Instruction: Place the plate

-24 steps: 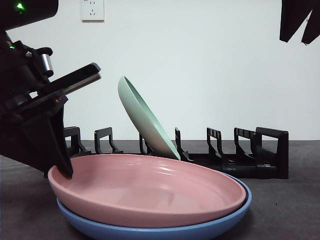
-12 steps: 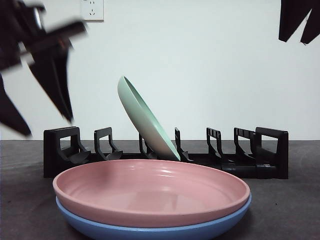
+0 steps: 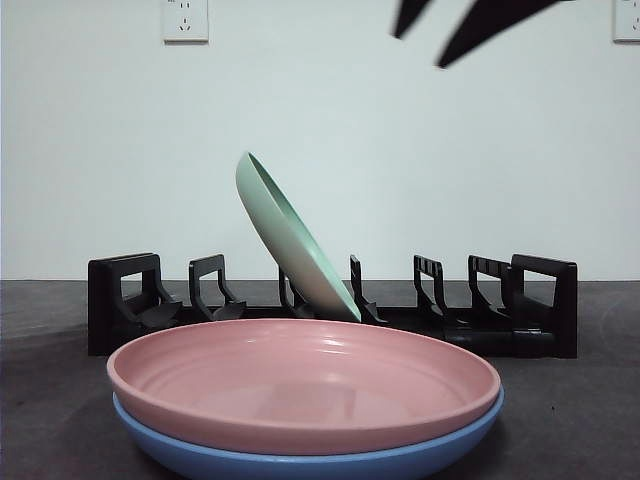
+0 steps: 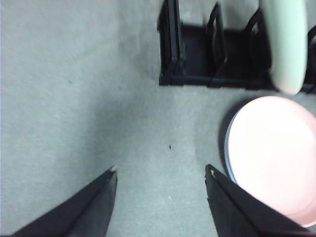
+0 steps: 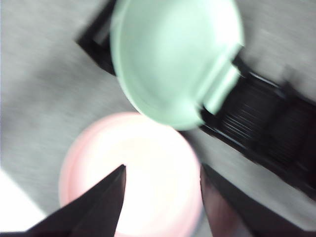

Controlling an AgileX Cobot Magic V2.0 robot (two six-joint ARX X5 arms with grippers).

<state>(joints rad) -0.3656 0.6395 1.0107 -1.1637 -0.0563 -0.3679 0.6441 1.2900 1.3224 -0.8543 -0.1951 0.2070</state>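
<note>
We note the right gripper (image 5: 160,173) above the stack, jaws spread wide with nothing between them; in the front view it shows only as dark tips at the top edge (image 3: 470,22), well clear of everything. The left gripper (image 4: 160,170) is also spread and empty, hanging over bare surface (image 4: 74,98) beside the plates. Directly under the right gripper lies the pink plate (image 3: 300,385), flat and mouth-up, nested on a blue plate (image 3: 320,462) near the front of the surface. Behind them runs the black rack (image 3: 520,310), long axis across the view, with the green plate (image 3: 290,245) already leaning in one of its middle slots, concave face toward the right. We judge the green plate to be the next item to place. It looks rigid, glazed and smooth, so probably slippery and likely to chip if dropped; moderately heavy for a two-jaw pinch. The only hold we can see is the raised rim, one jaw inside and one outside, preferably on the edge standing clear of the rack so the plate can be lifted out. Being round, it has no long axis; its open face points to the right and will need turning up to lie flat on the stack
</note>
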